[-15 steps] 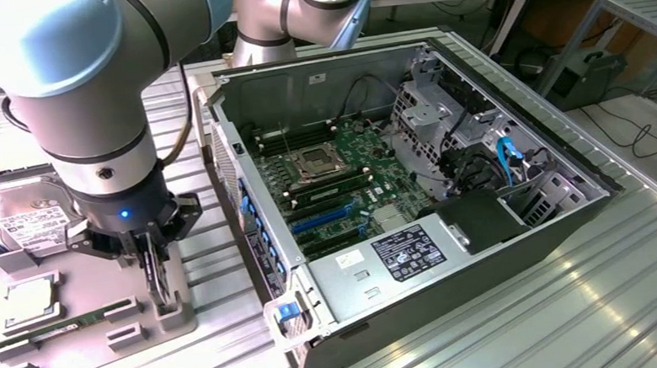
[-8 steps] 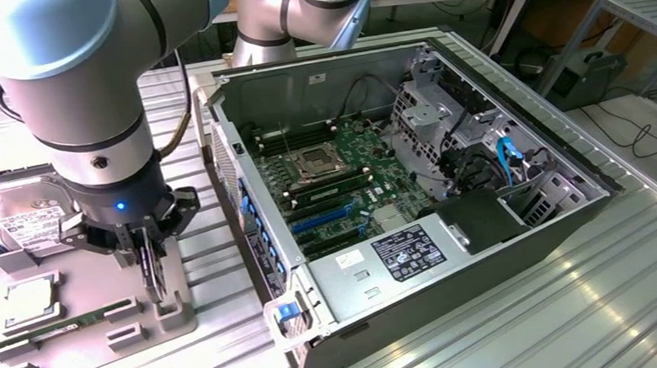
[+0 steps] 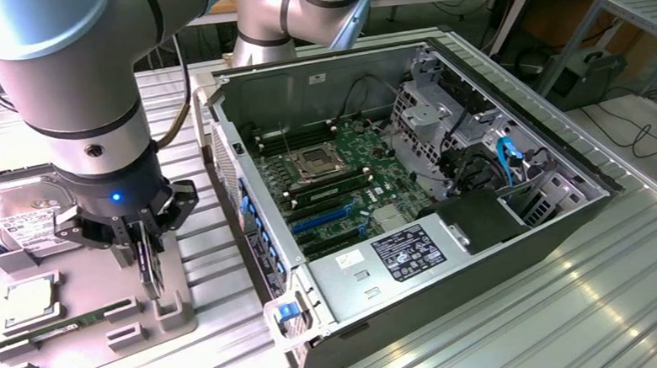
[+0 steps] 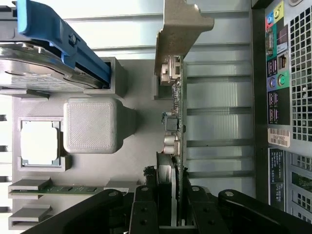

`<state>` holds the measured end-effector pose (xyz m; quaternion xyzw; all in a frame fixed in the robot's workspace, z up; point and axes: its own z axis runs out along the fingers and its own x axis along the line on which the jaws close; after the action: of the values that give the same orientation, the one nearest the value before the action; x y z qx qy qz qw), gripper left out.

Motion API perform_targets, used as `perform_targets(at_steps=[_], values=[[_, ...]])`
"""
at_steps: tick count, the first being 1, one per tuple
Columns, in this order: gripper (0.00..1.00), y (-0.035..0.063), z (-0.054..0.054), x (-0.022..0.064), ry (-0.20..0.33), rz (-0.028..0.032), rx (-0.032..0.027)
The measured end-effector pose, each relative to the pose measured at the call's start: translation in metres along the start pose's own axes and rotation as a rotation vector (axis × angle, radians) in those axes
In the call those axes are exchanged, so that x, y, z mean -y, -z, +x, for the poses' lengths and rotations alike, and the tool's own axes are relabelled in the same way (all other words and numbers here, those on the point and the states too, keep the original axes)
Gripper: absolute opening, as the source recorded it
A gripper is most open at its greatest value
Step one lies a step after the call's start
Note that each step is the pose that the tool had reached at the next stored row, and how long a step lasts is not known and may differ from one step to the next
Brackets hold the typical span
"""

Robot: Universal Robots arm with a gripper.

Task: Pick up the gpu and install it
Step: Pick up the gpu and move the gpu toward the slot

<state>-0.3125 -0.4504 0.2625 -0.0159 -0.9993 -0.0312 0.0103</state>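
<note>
The gpu (image 4: pixel 176 122) is seen edge-on as a thin green card with a silver metal end bracket (image 4: pixel 183 29). It stands upright over the grey parts fixture (image 3: pixel 184 318). My gripper (image 4: pixel 170 192) has a black finger on each side of the card and is shut on it. In the exterior view the gripper (image 3: pixel 146 244) hangs over the fixture at the left, with the gpu (image 3: pixel 151 273) sticking down below the fingers. The open computer case (image 3: pixel 267 94) lies to the exterior view's right, its motherboard (image 3: pixel 340 183) and blue card slots (image 3: pixel 324 218) exposed.
On the fixture lie a silver hard drive (image 3: pixel 27 217) in a blue carrier (image 4: pixel 68 39), a processor (image 4: pixel 39 141) and a narrow green memory stick (image 4: pixel 73 189). The case's rear port panel (image 4: pixel 292 97) stands well to the right of the gpu. Ribbed metal tabletop (image 3: pixel 605 304) surrounds everything.
</note>
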Motion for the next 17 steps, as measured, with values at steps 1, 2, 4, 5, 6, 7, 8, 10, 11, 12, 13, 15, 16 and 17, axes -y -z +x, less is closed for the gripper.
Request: perform_targets(at_steps=[1, 2, 4, 5, 6, 7, 8, 10, 11, 12, 13, 15, 16, 17], values=[[0.28, 0.0014, 0.0, -0.0001, 0.0, 0.0001, -0.0001], [0.28, 0.0028, 0.0, -0.0002, 0.0, 0.0, -0.0001], [0.28, 0.0059, 0.0, -0.0004, 0.0, 0.0, 0.0], [0.28, 0.0075, 0.0, -0.0005, 0.0, 0.0, 0.0], [0.28, 0.0091, 0.0, -0.0006, 0.0, 0.0, 0.0], [0.28, 0.0107, 0.0, -0.0007, 0.0, 0.0, 0.0], [0.28, 0.0124, 0.0, -0.0008, 0.0, 0.0, -0.0001], [0.28, 0.0156, 0.0, -0.001, 0.0, 0.0, 0.0], [0.28, 0.017, 0.0, -0.0011, 0.0, 0.0, 0.0], [0.28, 0.0186, 0.0, -0.0012, 0.0, -0.0001, 0.0], [0.28, 0.0202, 0.0, -0.0013, 0.0, -0.0001, 0.0], [0.28, 0.0239, 0.0, -0.0015, 0.0, 0.0, 0.0], [0.28, 0.0257, 0.0, -0.0016, 0.0, 0.0, -0.0001], [0.28, 0.0275, 0.0, -0.0017, 0.0, 0.0, 0.0]])
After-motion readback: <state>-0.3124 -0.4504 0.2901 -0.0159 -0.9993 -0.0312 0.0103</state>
